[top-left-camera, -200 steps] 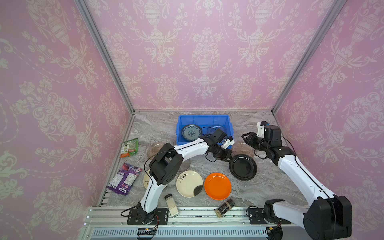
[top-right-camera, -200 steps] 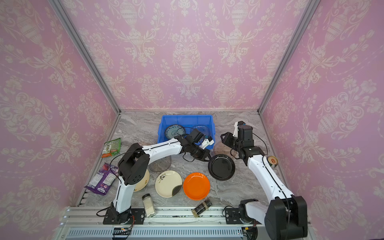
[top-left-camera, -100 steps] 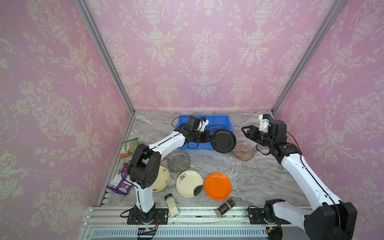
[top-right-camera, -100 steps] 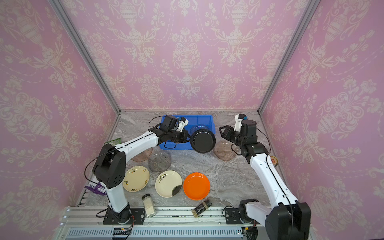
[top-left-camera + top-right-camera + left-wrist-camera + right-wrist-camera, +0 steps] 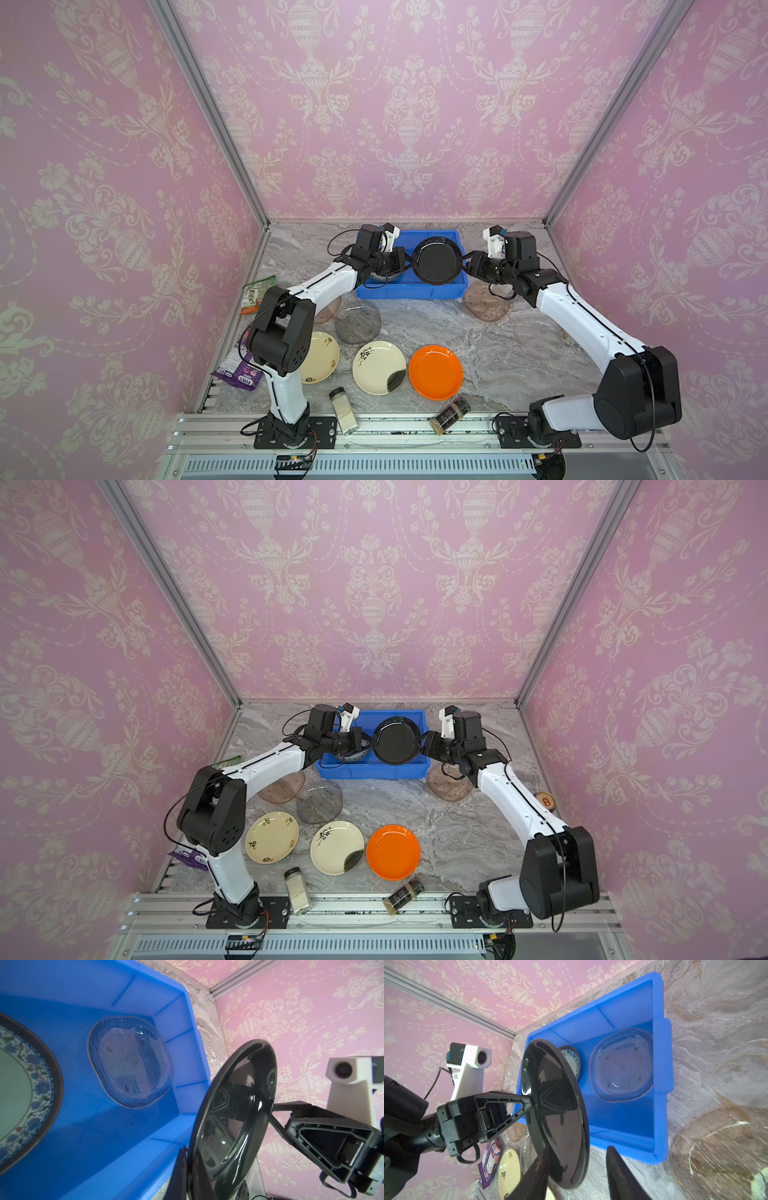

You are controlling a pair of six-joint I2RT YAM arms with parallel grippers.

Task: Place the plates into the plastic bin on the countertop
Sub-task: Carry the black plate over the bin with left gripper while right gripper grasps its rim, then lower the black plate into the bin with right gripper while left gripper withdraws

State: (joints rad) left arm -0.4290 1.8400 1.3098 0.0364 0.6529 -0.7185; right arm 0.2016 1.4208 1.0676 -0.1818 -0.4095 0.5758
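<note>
Hanging above the bin (image 5: 415,289) in the upper middle of both top views, the black plate (image 5: 438,261) is tilted steeply, clear of the bin's floor. The left gripper (image 5: 409,262) is clamped on the plate's left rim; in the right wrist view its fingers (image 5: 508,1097) pinch that rim with no gap. The right gripper (image 5: 465,262) reaches in from the right of the frame. Its jaws stand apart, straddling the plate's right rim. In the right wrist view one finger sits close behind the plate and the other is clear of it; whether the near finger touches, I cannot tell.

Inside the bin, the left wrist view shows a teal plate (image 5: 31,1084) and a glass plate (image 5: 131,1061) lying flat on the floor, side by side and apart.

Lower in the top views, the other plates lie on the counter (image 5: 436,324). An orange plate (image 5: 435,371) lies just right of two cream plates (image 5: 379,366), the three forming a row. A grey plate (image 5: 357,321) lies above that row. A pinkish plate (image 5: 486,301) lies just right of the bin, under the right arm, and another is partly hidden behind the left arm (image 5: 280,787). Two jars (image 5: 344,409) sit along the counter's lower edge, and packets (image 5: 239,370) lie at the lower left.
</note>
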